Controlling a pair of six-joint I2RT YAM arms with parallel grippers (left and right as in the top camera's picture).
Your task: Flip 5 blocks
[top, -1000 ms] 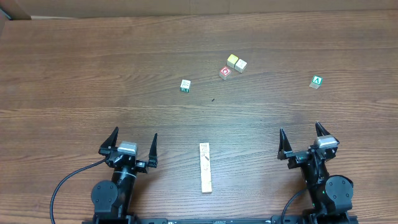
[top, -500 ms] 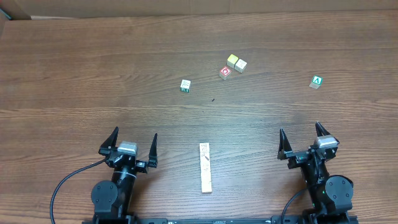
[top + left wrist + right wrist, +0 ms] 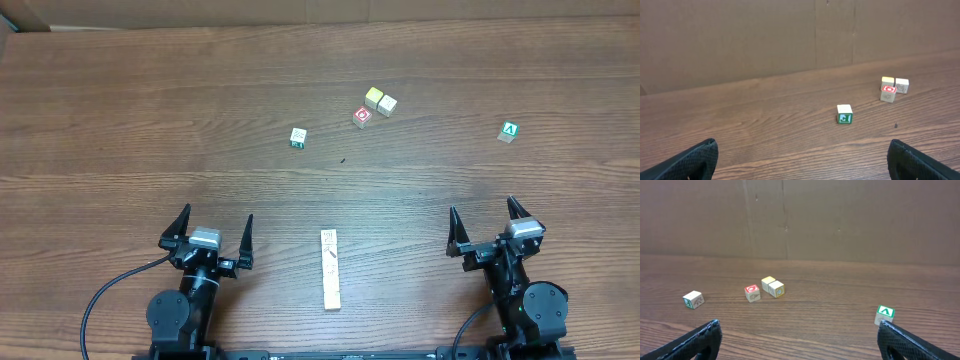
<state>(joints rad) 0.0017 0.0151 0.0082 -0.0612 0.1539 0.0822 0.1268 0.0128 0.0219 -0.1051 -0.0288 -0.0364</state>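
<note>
A: Looking across the table [image 3: 120,120], where do the arms stand from the blocks [image 3: 331,268]?

B: One on either side. The left gripper [image 3: 217,216] sits to the row's left and the right gripper [image 3: 481,207] to its right. Both are well apart from it, with fingers spread wide and holding nothing.

A: Which is nearer?

B: The left, I'd judge, by a little. The pale blocks lie touching in one line whose long axis runs straight away from the robot, so either arm would reach it side-on.

A: And the coloured cubes [image 3: 362,116]?

B: They're beyond the row's far end. The green-A cube [image 3: 510,131] is farther off to its right. Neither is part of the job.
</note>
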